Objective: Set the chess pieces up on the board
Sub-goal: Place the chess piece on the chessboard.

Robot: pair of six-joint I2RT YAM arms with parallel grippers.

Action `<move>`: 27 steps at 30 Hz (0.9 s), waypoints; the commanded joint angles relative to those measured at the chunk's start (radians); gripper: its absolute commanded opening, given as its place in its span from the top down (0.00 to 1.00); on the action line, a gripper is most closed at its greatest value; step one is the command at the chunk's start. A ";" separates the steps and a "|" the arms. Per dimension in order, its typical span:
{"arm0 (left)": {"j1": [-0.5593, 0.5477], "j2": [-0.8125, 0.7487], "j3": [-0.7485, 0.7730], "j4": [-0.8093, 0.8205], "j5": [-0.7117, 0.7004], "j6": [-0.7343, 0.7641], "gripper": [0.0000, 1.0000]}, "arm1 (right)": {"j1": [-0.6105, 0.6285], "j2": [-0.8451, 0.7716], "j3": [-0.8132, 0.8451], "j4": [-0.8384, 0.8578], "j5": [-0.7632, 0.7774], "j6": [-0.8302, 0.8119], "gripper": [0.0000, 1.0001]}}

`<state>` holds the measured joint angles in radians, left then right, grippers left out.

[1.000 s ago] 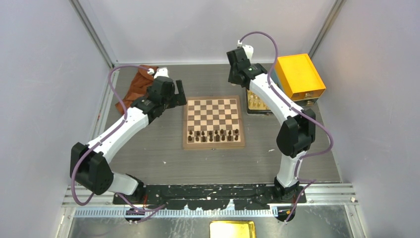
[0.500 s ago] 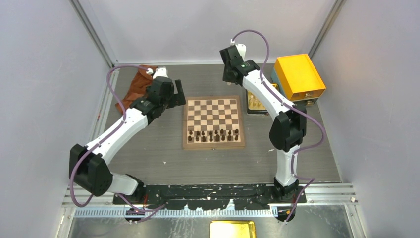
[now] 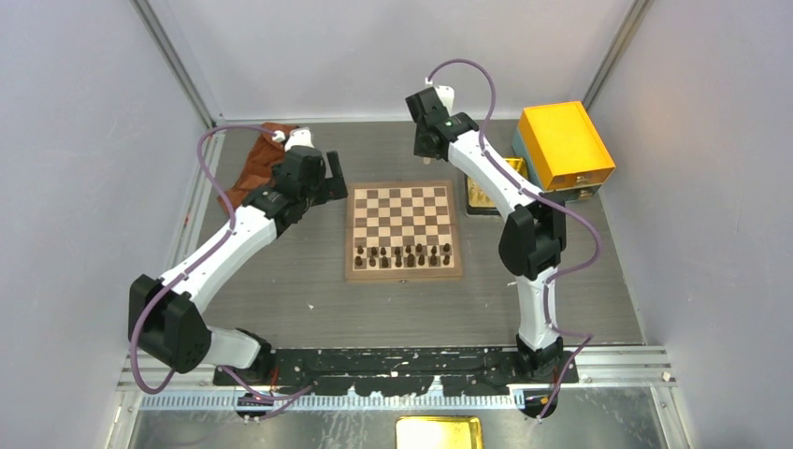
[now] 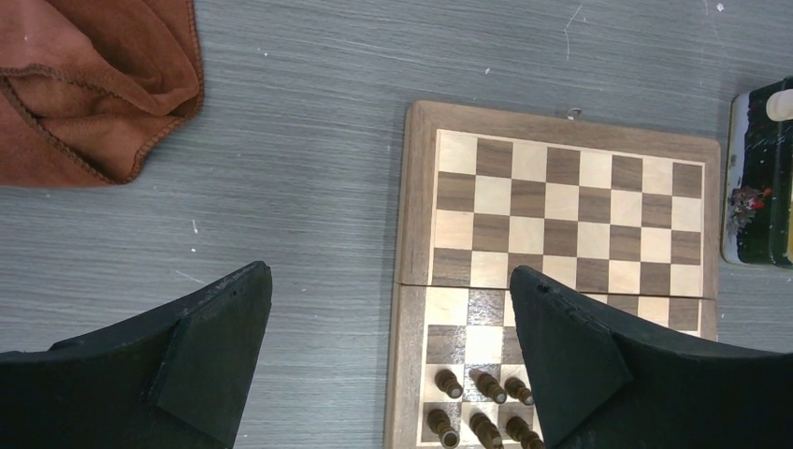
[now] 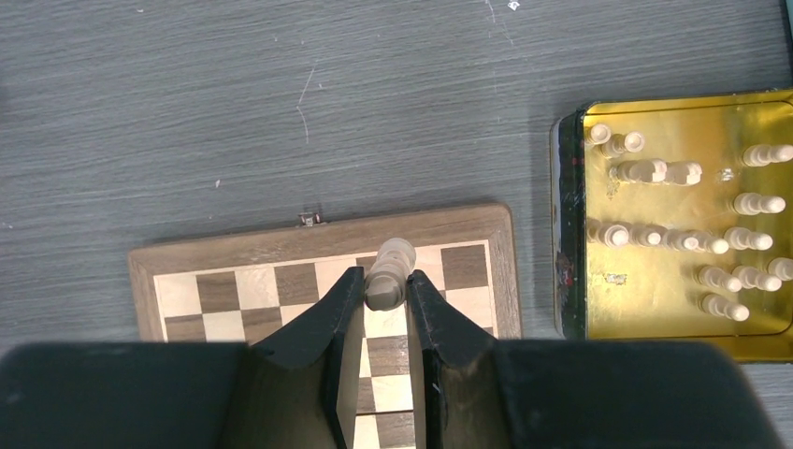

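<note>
Chessman sits pinched between fingers of right gripper, over board.

- A rust-brown cloth lay crumpled at the far left corner of the grey table.
- An orange-yellow box sat at the far right, turned a little off square.
- Just beside it, nearer the middle, was a shallow tray, gold inside with a dark printed rim.
- Dark brown chessmen stood upright in two rows near the table's middle.
- A shiny gold plate lay on the metal ledge past the table's near edge.
</note>
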<state>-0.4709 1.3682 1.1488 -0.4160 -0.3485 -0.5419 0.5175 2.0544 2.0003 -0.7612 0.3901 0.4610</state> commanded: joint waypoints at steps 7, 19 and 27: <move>0.006 -0.020 -0.004 0.052 -0.021 -0.005 0.00 | 0.011 0.045 0.085 -0.012 -0.012 -0.030 0.99; 0.006 0.020 -0.009 0.071 -0.010 -0.025 0.00 | 0.030 0.063 0.045 0.002 -0.068 -0.055 0.99; 0.006 0.032 -0.012 0.077 -0.010 -0.031 0.00 | 0.036 0.086 0.017 0.030 -0.119 -0.044 0.99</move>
<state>-0.4698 1.3968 1.1343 -0.3965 -0.3477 -0.5571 0.5480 2.1288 2.0243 -0.7765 0.3016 0.4194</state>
